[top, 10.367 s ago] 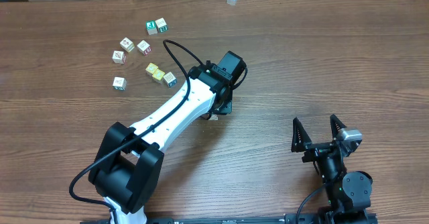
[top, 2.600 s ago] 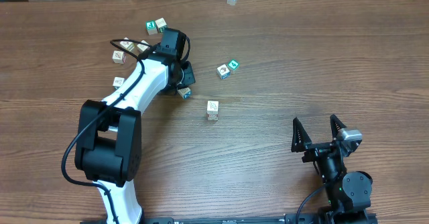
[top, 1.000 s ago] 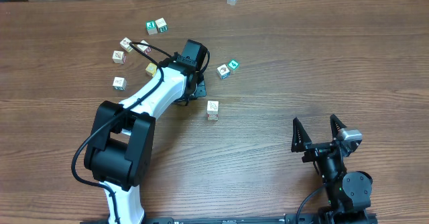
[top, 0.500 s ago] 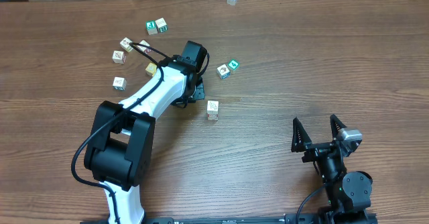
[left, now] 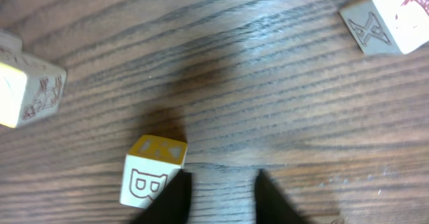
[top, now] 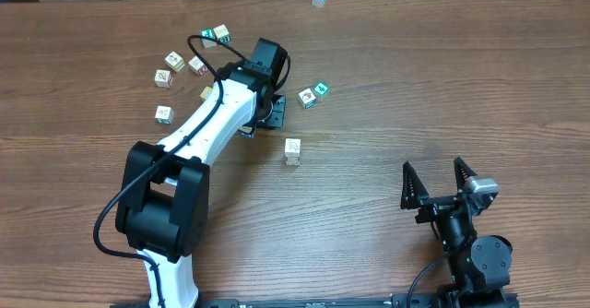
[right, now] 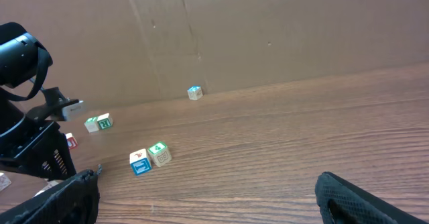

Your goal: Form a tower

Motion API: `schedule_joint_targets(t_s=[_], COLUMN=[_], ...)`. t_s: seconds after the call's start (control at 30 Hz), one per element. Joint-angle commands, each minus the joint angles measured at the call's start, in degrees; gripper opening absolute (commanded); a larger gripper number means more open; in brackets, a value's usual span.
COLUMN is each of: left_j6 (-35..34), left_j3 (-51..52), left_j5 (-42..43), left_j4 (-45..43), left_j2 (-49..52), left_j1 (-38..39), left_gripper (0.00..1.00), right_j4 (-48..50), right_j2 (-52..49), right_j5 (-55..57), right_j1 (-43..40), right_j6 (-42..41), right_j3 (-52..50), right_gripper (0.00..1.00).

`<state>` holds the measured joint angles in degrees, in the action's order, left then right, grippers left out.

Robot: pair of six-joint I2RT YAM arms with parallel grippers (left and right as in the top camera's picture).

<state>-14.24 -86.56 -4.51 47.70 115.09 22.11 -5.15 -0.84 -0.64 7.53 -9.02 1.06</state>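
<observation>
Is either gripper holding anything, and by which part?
Nothing is held. The left gripper stands open beside the yellow B cube; the right gripper is open, empty.

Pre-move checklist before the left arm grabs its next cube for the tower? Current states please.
1. Left gripper open: ok, jaws apart, nothing between them.
2. Yellow-topped B cube between the jaws: not ok, it sits outside one jaw.
3. Tower standing, apart from the left gripper: ok.
4. Tower's cube count: cannot tell from overhead.
5. Right gripper open, parked far from the tower: ok.
</observation>
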Motion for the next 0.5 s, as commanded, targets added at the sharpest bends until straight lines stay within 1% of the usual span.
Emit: schedule_joint_targets(t_s=[0.0, 0.03, 0.07, 0.1, 0.13, 0.3, 0.47], left_j6=[6.12, 6.12, 6.14, 6.14, 6.14, 7.1, 7.41], left_j3=[-1.4, -1.4, -1.4, -1.4, -1.4, -1.33, -0.72], left_j5=[-2.23, -3.85, -5.81, -7.3, -8.63, -9.88, -9.79], left_j4=[1.18, 1.57, 1.99, 2.62, 3.04, 3.04, 2.62], left_j2=[-0.2, -0.2, -0.2, -0.2, -0.2, -0.11, -0.07], left_j1=[-0.07, -0.07, -0.07, -0.07, -0.07, -0.09, -0.11], left_gripper=[0.47, 0.54, 0.57, 0.64, 0.66, 0.7, 0.66], right_j4=[0.31, 0.31, 0.31, 0.31, 0.31, 0.31, 0.31], right_j2=[0.68, 0.68, 0.68, 0.68, 0.68, 0.68, 0.68], right_j5=[-0.04, -0.04, -0.04, -0.04, -0.04, -0.04, -0.04], right_j1=[-0.15, -0.15, -0.15, -0.15, -0.15, -0.15, -0.15], right_j6=[-0.31, -0.31, -0.31, -0.31, -0.31, -0.31, -0.31], right_j3=[-0.59, -0.59, -0.59, -0.59, -0.59, -0.59, -0.59], right_gripper=[1.0, 1.0, 1.0, 1.0, 1.0, 1.0, 1.0])
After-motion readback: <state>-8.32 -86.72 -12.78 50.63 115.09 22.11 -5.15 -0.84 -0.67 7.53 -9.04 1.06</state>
